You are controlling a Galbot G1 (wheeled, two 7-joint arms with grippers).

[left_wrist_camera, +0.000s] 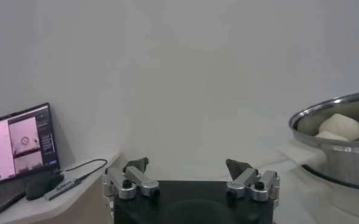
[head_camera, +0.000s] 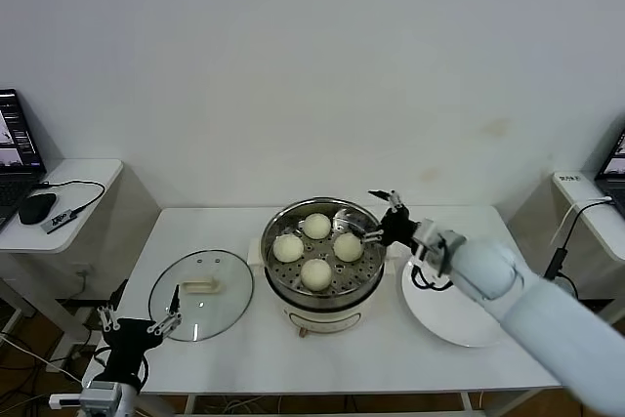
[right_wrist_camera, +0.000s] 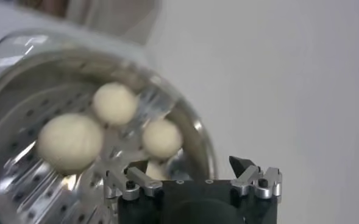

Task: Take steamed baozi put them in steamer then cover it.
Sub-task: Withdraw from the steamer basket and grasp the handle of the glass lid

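Note:
Several cream-white baozi (head_camera: pixel 316 227) lie on the perforated tray inside the shiny steamer (head_camera: pixel 277 273) at the table's middle; they also show in the right wrist view (right_wrist_camera: pixel 69 141). My right gripper (head_camera: pixel 381 215) is open and empty, just above the steamer's right rim (right_wrist_camera: pixel 199 131). The glass cover (head_camera: pixel 201 294) with its cream handle (head_camera: pixel 199 286) lies flat on the table, left of the steamer. My left gripper (head_camera: pixel 138 318) is open and empty, raised at the table's front left corner, next to the cover's edge. The left wrist view shows the steamer (left_wrist_camera: pixel 344 159) with a baozi (left_wrist_camera: pixel 341 126) inside.
A white plate (head_camera: pixel 451 314) sits right of the steamer, partly under my right arm. A side desk with a laptop (head_camera: pixel 18 155) and mouse (head_camera: pixel 37 207) stands at the left; the laptop also shows in the left wrist view (left_wrist_camera: pixel 17 143). Another desk stands at the right.

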